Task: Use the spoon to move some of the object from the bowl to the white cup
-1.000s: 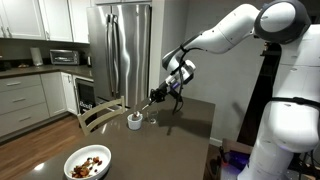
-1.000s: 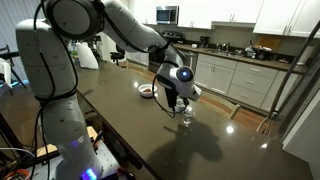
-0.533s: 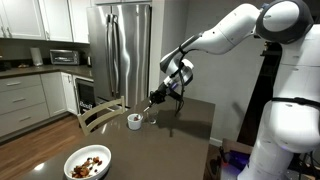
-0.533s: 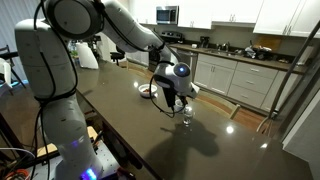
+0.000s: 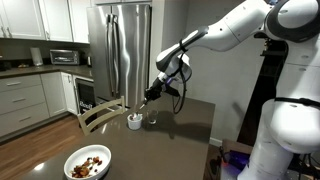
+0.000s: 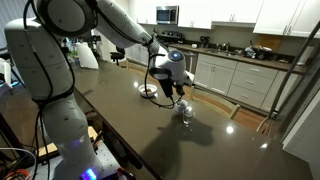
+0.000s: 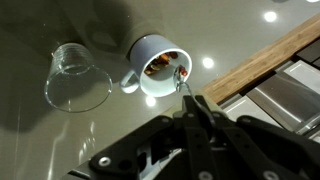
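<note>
My gripper (image 7: 193, 101) is shut on the handle of the slim spoon (image 7: 182, 79), whose tip hangs over the white cup (image 7: 158, 50). Brown pieces (image 7: 157, 69) lie inside the cup. In an exterior view the gripper (image 5: 156, 92) hovers above the cup (image 5: 134, 121), with the spoon (image 5: 146, 103) slanting down toward it. The wide white bowl (image 5: 72, 160) with a heap of brown pieces (image 5: 88, 165) sits at the near end of the table. In an exterior view the bowl (image 6: 148, 91) lies behind the gripper (image 6: 172, 92).
A tiny clear glass (image 7: 78, 75) stands right beside the cup, also seen as the glass (image 5: 151, 119) and the glass (image 6: 186, 115). A wooden chair back (image 5: 100, 112) rises at the table edge near the cup. Fridge and kitchen cabinets stand behind.
The arm has lifted a little and the gripper has tilted, tipping the spoon's end down toward the cup. Cup, glass and bowl have stayed in place.
</note>
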